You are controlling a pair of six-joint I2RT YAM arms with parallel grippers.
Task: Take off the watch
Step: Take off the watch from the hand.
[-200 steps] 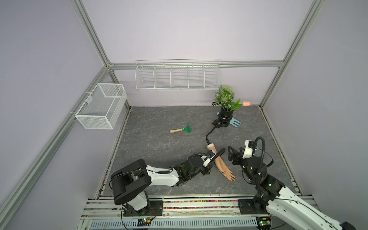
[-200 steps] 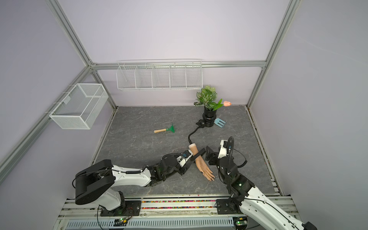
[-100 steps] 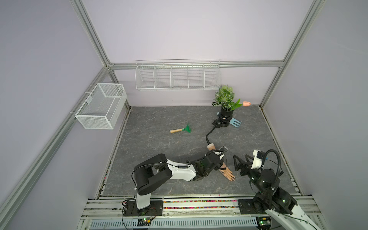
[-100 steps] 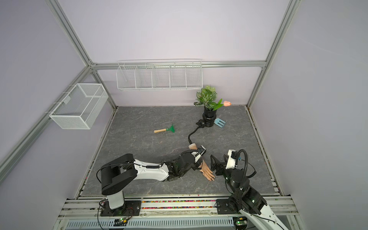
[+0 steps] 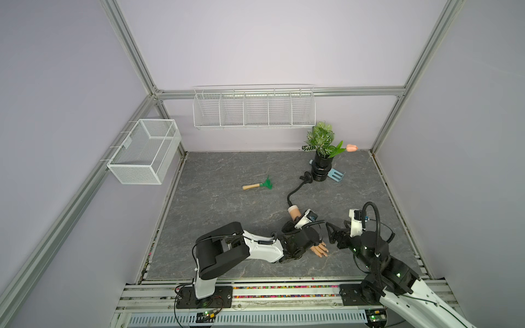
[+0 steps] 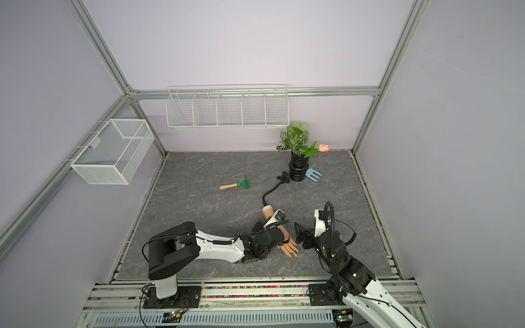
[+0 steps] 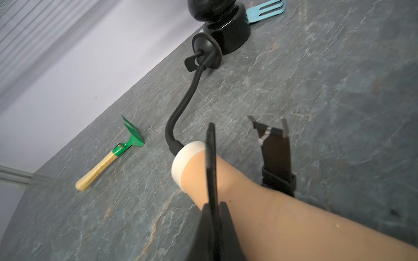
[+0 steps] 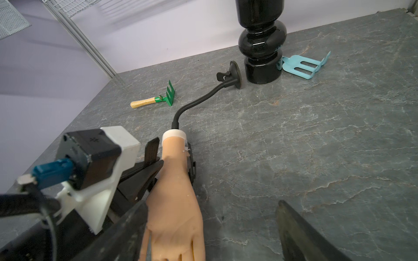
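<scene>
My biggest worry was the whole mannequin hand [image 8: 174, 203] coming along. It lay flat on the table [image 7: 339, 90], and the round base [image 8: 235, 74] of its gooseneck stalk [image 7: 187, 99] looked tipped on edge beside the black vase [image 8: 262, 56], so nothing seemed to anchor it against a pull. The watch [image 8: 191, 163] sat at the wrist, unbuckled, and my left gripper [image 7: 213, 206] was pinched tight on the strap tail [image 7: 211, 158], which stood edge-on over the forearm. My right gripper [image 8: 212, 204] hung near the mannequin's fingers with its jaws wide apart and empty, holding nothing down. Next down, I judged that the watch case, which I could not see clearly, might wedge under the wrist if I hauled the tail sideways rather than along the arm. Smaller again, the rubbery tail could slide out of so thin a pinch. Least of all, the buckle half [image 7: 276, 158], lying loose on the table beside the forearm, might catch its pin and flick.
</scene>
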